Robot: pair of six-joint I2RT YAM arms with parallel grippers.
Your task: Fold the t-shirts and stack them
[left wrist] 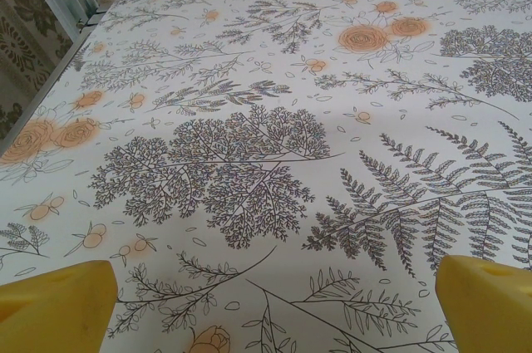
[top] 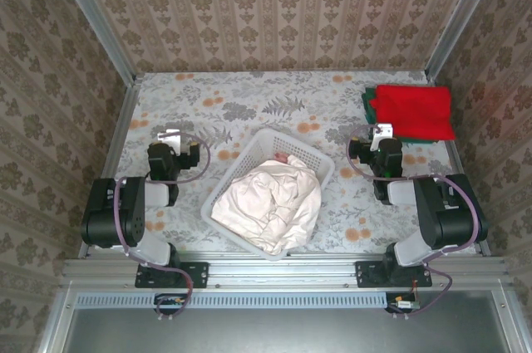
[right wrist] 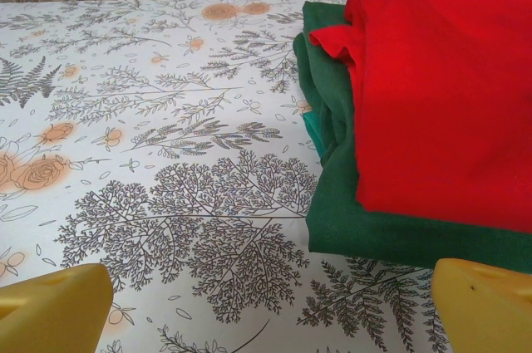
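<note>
**Station status: both grippers wide open, nothing held**

Check the left gripper [top: 171, 134] first. You find it on the left half of the table [top: 249, 95], beside the white plastic lattice basket [top: 235, 164]. In the left wrist view its two yellow fingertips [left wrist: 54, 303] sit at the lower corners of the frame. The jaws are spread fully apart, with only the flower-and-fern printed tabletop between them. It grips nothing.

Check the right gripper [top: 382, 131] next. It is on the right half of the table, just in front of the folded stack. In the right wrist view its yellow fingers [right wrist: 486, 307] are likewise spread to the lower corners. The jaws are fully apart and hold nothing, and the stack edge lies just ahead of the right-hand finger.

Locate the shirts as follows:

- The red t-shirt [top: 414, 110] lies folded in the far right corner of the table, on top of the stack.
- The dark green t-shirt [top: 367, 104] lies folded directly under the red one. Its edges show along the left and near sides.
- The cream-white t-shirt [top: 270, 199] is crumpled and unfolded inside the basket. It fills most of it and stays within the rim.

The basket stands at the centre of the table between the two arms, turned at an angle to the table edge
</note>
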